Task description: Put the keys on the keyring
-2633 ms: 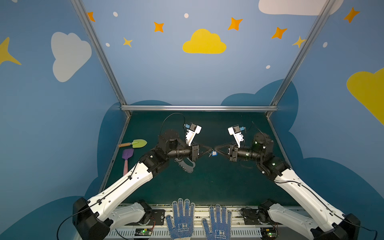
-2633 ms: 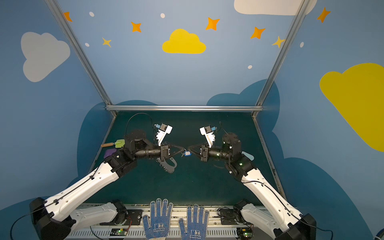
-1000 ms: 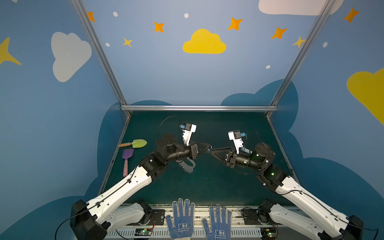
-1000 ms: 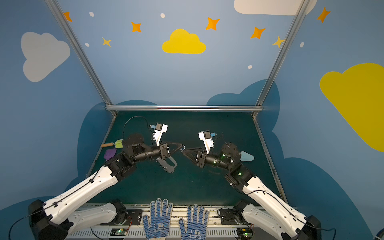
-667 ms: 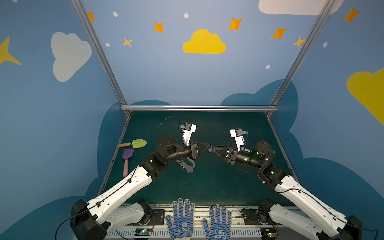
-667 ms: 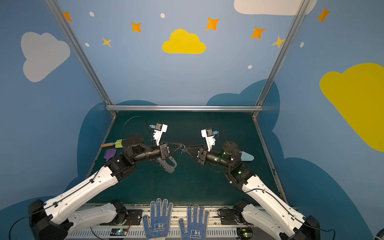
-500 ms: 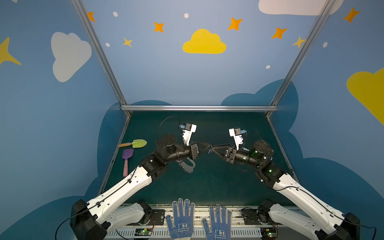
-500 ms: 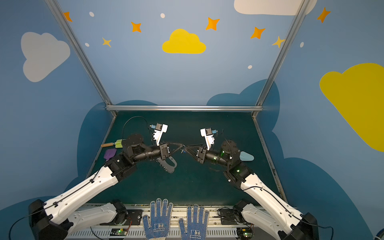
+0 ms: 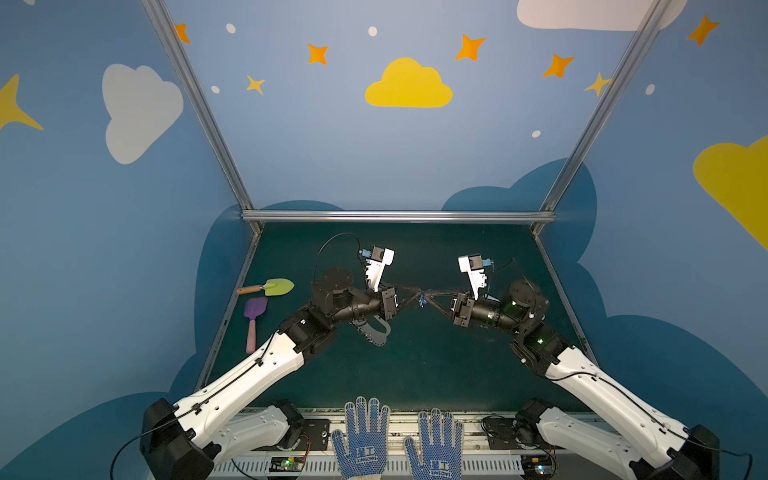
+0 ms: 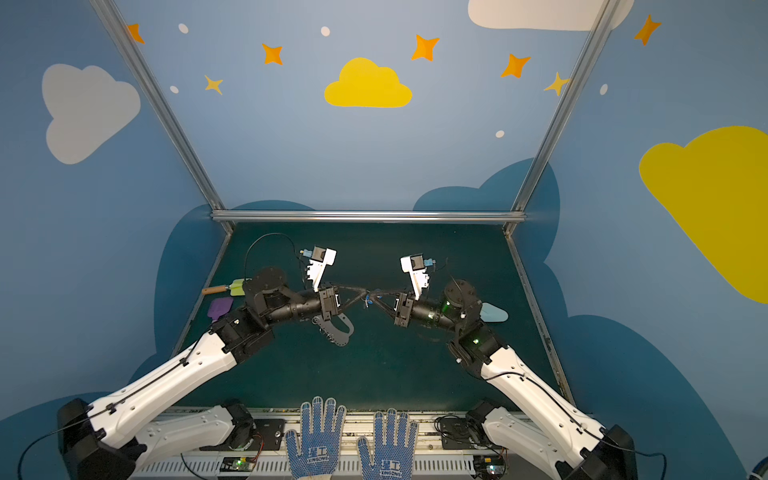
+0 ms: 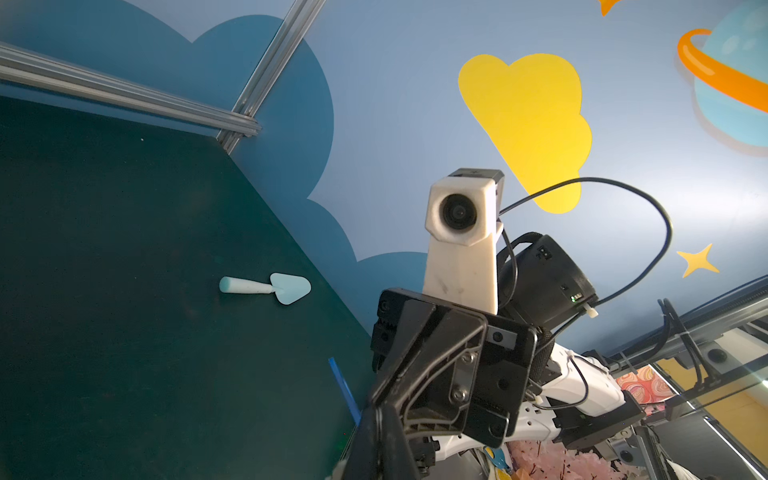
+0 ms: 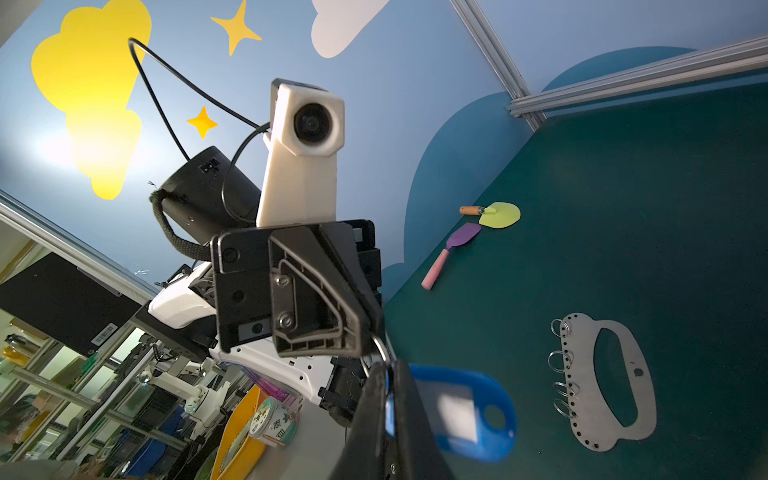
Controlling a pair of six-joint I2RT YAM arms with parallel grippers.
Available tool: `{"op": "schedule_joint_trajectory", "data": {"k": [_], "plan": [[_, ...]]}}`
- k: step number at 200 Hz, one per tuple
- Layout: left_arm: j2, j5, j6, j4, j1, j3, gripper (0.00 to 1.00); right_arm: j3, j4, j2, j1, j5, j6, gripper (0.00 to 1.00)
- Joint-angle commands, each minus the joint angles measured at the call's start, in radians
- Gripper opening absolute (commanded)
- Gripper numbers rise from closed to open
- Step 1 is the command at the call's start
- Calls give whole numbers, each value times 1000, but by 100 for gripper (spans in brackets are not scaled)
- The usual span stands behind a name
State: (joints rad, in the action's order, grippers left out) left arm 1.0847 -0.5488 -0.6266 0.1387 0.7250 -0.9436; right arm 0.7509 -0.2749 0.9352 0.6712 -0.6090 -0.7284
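Keys (image 12: 457, 411) hang above the worktop's (image 9: 415, 374) middle, my left gripper (image 9: 417, 292) and right gripper (image 9: 427, 296) both clamped on them; keyring (image 12: 606, 382) lies flat beneath, untouched, so threading is all left

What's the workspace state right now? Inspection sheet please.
Surface: dark green mat, flat, no spills seen.
Job's things: keys held in the air between the two gripper tips; keyring flat on the mat, untouched, wire rings along its curved edge.
Clutter: green toy trowel and purple toy spade by the left wall; pale blue toy spade by the right wall; two dotted work gloves at the front edge.
Grippers: left gripper shut at the keys' ring end; right gripper shut on the blue tag.
Cables: left camera cable and right camera cable loop clear of the fingertips.
Surroundings: blue walls with cloud and star decals; aluminium frame.
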Motion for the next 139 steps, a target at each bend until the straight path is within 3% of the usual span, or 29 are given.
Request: {"op": "schedule_joint_trajectory", "data": {"k": [1, 92, 124, 139], "plan": [[-2, -11, -2, 34, 4, 6, 4, 46, -32, 18, 1, -49, -4, 9], [-14, 20, -5, 43, 4, 18, 4, 40, -116, 50, 33, -101, -66, 18], [-17, 15, -9, 52, 5, 21, 4, 36, -66, 32, 32, -43, -45, 12], [-25, 25, -9, 49, 6, 26, 4, 33, -54, 22, 27, -31, -44, 20]]}}
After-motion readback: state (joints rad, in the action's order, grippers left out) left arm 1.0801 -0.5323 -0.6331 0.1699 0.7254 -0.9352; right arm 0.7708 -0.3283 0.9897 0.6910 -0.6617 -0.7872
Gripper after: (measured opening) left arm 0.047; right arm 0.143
